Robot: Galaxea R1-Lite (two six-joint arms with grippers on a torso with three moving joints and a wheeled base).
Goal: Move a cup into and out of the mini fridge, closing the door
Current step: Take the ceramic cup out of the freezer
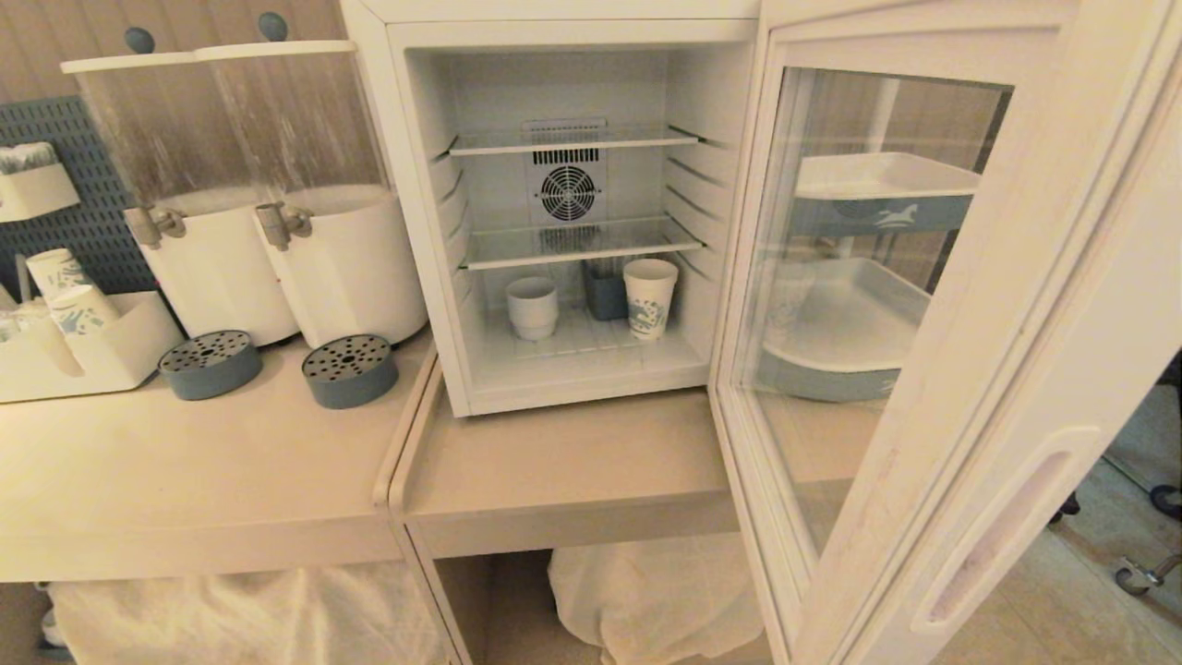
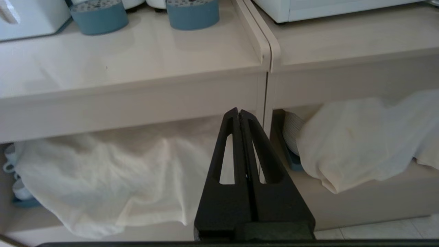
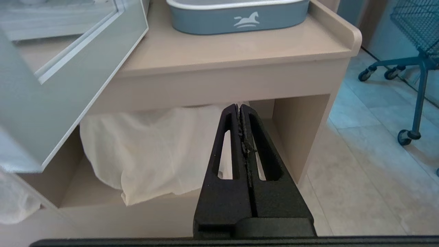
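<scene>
The head view is evenly lit in a warm, yellowish cast. Inside the mini fridge [image 1: 563, 231] soft shadows gather under the glass shelves [image 1: 577, 245]. The glass of the door [image 1: 859, 305] carries faint reflections, and its frame bows near the right edge, a wide-lens distortion. Both wrist views look cooler and paler. The countertop [image 2: 137, 58] shows a dull sheen near its back edge, and the space beneath it lies in shade. The left gripper [image 2: 239, 115] and right gripper [image 3: 239, 109] appear as dark, low-detail shapes.
</scene>
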